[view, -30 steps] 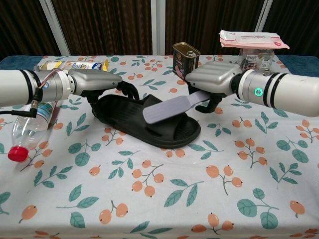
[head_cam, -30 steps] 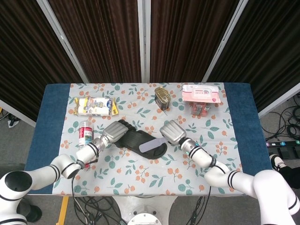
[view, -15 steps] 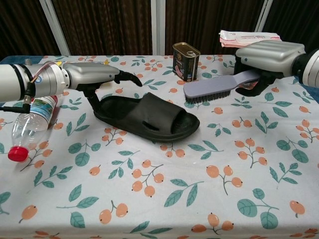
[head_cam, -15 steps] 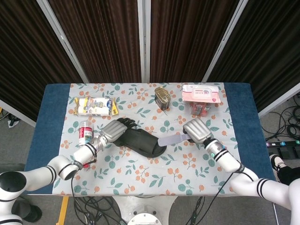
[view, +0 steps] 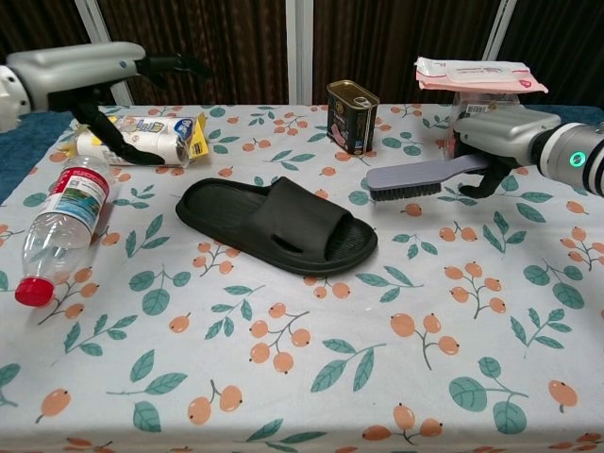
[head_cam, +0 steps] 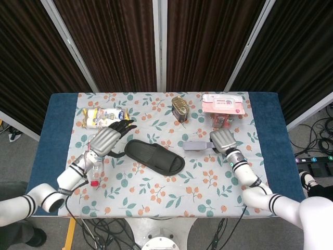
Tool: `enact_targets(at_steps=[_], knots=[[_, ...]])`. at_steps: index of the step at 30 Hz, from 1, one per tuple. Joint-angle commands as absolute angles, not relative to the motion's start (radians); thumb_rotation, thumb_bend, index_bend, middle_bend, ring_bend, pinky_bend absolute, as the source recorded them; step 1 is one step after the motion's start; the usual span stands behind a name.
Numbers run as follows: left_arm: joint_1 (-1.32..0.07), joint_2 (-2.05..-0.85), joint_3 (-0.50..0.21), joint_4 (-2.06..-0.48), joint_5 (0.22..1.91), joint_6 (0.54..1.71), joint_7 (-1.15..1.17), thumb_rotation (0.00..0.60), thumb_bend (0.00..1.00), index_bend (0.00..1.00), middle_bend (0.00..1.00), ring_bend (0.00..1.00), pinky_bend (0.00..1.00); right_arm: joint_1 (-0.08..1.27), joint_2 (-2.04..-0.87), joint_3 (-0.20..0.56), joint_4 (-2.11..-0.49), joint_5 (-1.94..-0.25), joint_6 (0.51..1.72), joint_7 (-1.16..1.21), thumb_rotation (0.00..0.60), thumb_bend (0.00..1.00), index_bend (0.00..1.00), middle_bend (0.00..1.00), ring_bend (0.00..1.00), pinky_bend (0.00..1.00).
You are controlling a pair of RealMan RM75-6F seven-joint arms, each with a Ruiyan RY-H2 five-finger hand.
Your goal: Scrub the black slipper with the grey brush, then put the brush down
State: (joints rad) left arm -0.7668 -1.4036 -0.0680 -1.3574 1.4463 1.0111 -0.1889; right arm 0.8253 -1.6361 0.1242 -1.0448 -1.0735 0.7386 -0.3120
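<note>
The black slipper [head_cam: 154,156] [view: 278,225] lies flat on the floral cloth at mid-table, with neither hand on it. My right hand [head_cam: 222,140] [view: 497,133] holds the handle of the grey brush [head_cam: 196,145] [view: 413,177] to the right of the slipper; the bristles point down, at or just over the cloth. My left hand [head_cam: 105,138] [view: 90,66] hangs above the table to the left of the slipper, fingers spread and holding nothing.
A plastic bottle with a red cap [head_cam: 94,169] [view: 55,230] lies under my left arm. A yellow and blue packet [head_cam: 104,117] [view: 151,137] is at the back left, a tin can [head_cam: 179,108] [view: 351,115] at the back middle, pink wipes on a box [head_cam: 223,107] [view: 479,75] at the back right.
My left hand has let go of the slipper's heel and risen up and to the left. My right hand has moved the brush off the slipper, to the right of it.
</note>
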Motion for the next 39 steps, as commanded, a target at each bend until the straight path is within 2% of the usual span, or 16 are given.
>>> enact_targets(at_steps=[1, 3, 4, 6, 8, 9, 10, 13, 16, 21, 24, 27, 30, 33, 39], knots=[[-0.724, -1.365, -0.059, -1.393, 1.457, 1.060, -0.191, 0.600, 0.25, 0.15, 0.14, 0.08, 0.17, 0.837, -1.656, 0.131, -1.032, -1.048, 0.720, -0.344, 0.600, 0.19, 0.94, 0.90, 0.91, 1.00], [-0.710, -1.352, -0.056, -1.402, 1.463, 1.078, -0.193, 0.600, 0.25, 0.15, 0.14, 0.08, 0.16, 0.835, -1.649, 0.135, -1.054, -1.025, 0.709, -0.356, 0.600, 0.11, 0.76, 0.78, 0.80, 0.98], [-0.704, -1.346, -0.055, -1.405, 1.464, 1.083, -0.194, 0.600, 0.25, 0.15, 0.14, 0.08, 0.16, 0.835, -1.640, 0.136, -1.070, -1.013, 0.701, -0.360, 0.600, 0.07, 0.62, 0.69, 0.70, 0.92], [-0.693, -1.335, -0.054, -1.410, 1.465, 1.092, -0.197, 0.600, 0.24, 0.15, 0.14, 0.08, 0.16, 0.834, -1.614, 0.134, -1.109, -0.977, 0.681, -0.381, 0.600, 0.03, 0.36, 0.49, 0.49, 0.73], [-0.685, -1.327, -0.052, -1.411, 1.467, 1.095, -0.198, 0.600, 0.24, 0.15, 0.14, 0.08, 0.16, 0.835, -1.592, 0.131, -1.143, -0.943, 0.670, -0.403, 0.600, 0.01, 0.13, 0.30, 0.28, 0.48], [-0.680, -1.322, -0.050, -1.412, 1.467, 1.097, -0.198, 0.600, 0.24, 0.15, 0.14, 0.08, 0.16, 0.835, -1.578, 0.129, -1.167, -0.920, 0.667, -0.417, 0.600, 0.00, 0.06, 0.24, 0.21, 0.39], [-0.675, -1.318, -0.049, -1.412, 1.465, 1.098, -0.199, 0.600, 0.24, 0.15, 0.14, 0.08, 0.16, 0.835, -1.566, 0.129, -1.186, -0.906, 0.668, -0.424, 0.600, 0.00, 0.03, 0.20, 0.17, 0.35], [-0.655, -1.295, -0.046, -1.418, 1.455, 1.104, -0.198, 0.600, 0.24, 0.15, 0.14, 0.08, 0.16, 0.824, -1.517, 0.134, -1.264, -0.903, 0.704, -0.423, 0.600, 0.00, 0.00, 0.11, 0.07, 0.25], [-0.626, -1.262, -0.046, -1.421, 1.430, 1.117, -0.197, 0.600, 0.24, 0.15, 0.14, 0.08, 0.16, 0.792, -1.437, 0.139, -1.363, -0.962, 0.776, -0.395, 0.600, 0.00, 0.00, 0.08, 0.05, 0.23], [-0.550, -1.189, -0.036, -1.434, 1.372, 1.150, -0.179, 0.600, 0.24, 0.15, 0.14, 0.08, 0.16, 0.698, -1.238, 0.119, -1.564, -1.088, 0.916, -0.339, 0.600, 0.04, 0.00, 0.13, 0.06, 0.23], [-0.487, -1.150, -0.023, -1.447, 1.335, 1.194, -0.145, 0.600, 0.24, 0.15, 0.14, 0.08, 0.16, 0.618, -1.138, 0.087, -1.636, -1.168, 1.013, -0.291, 0.600, 0.12, 0.01, 0.19, 0.12, 0.25], [-0.411, -1.136, -0.014, -1.456, 1.298, 1.269, -0.093, 0.600, 0.23, 0.15, 0.14, 0.08, 0.16, 0.532, -1.071, 0.049, -1.669, -1.232, 1.107, -0.234, 0.600, 0.15, 0.03, 0.21, 0.12, 0.26], [-0.337, -1.147, -0.004, -1.465, 1.277, 1.355, -0.036, 0.600, 0.22, 0.15, 0.14, 0.08, 0.16, 0.442, -1.048, 0.008, -1.664, -1.301, 1.213, -0.177, 0.600, 0.15, 0.02, 0.15, 0.08, 0.22], [-0.266, -1.170, 0.010, -1.477, 1.278, 1.447, 0.023, 0.600, 0.22, 0.15, 0.14, 0.08, 0.16, 0.358, -1.056, -0.022, -1.648, -1.354, 1.320, -0.135, 0.600, 0.15, 0.00, 0.07, 0.01, 0.12], [-0.152, -1.198, 0.039, -1.518, 1.296, 1.574, 0.092, 0.600, 0.21, 0.15, 0.14, 0.08, 0.16, 0.227, -1.084, -0.045, -1.641, -1.411, 1.487, -0.081, 0.600, 0.15, 0.00, 0.04, 0.00, 0.07]])
